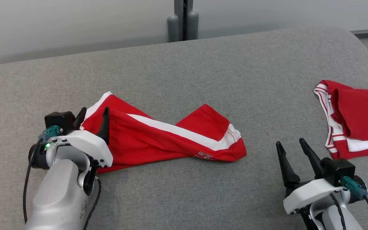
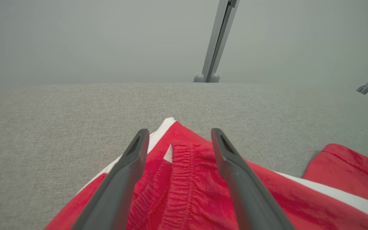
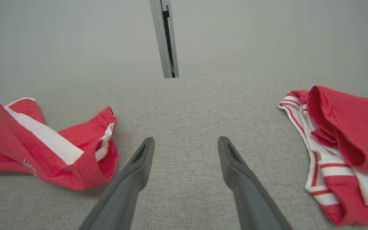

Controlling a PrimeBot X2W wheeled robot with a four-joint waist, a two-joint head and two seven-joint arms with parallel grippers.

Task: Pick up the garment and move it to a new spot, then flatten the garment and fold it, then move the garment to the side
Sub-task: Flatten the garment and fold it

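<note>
Item 1. Left pincer (image 1: pixel 94 110) (image 2: pixel 179 132): fingers spread wide, nothing clamped. I see them poised over the near-left end of the garment, pointing away from me. The tips do not touch the cloth.

Item 2. Garment (image 1: pixel 171 134) (image 2: pixel 184 185) (image 3: pixel 43 143): red shorts with a white stripe (image 1: pixel 177 130), lying twisted and part doubled on the table (image 1: pixel 184 64), which is covered in grey fabric. The gathered waistband (image 2: pixel 180 166) sits directly between the left pincer's fingers. The rest trails off to that pincer's right, ending in a leg hem (image 1: pixel 233 135). That hem lies well to the left of the right pincer, apart from it.

Item 3. Right pincer (image 1: pixel 291 142) (image 3: pixel 186 140): fingers apart, empty, over bare table between the two cloths.

Item 4. Second red garment (image 1: pixel 359 118) (image 3: pixel 347 127): red with white striped trim, folded, just to the right of the right pincer and beyond its tips. I read it as not the piece in hand.

Item 5. Grey post (image 1: pixel 183 19): upright, far beyond both pincers, past the table's back edge.

Step in hand, as I judge it: the first pick-up, since the garment is neither flat nor folded.

Next move calls for: lowering the left pincer onto the waistband and closing on one bunch of cloth. The right pincer should likely come across to the hem so the lift carries both ends.
</note>
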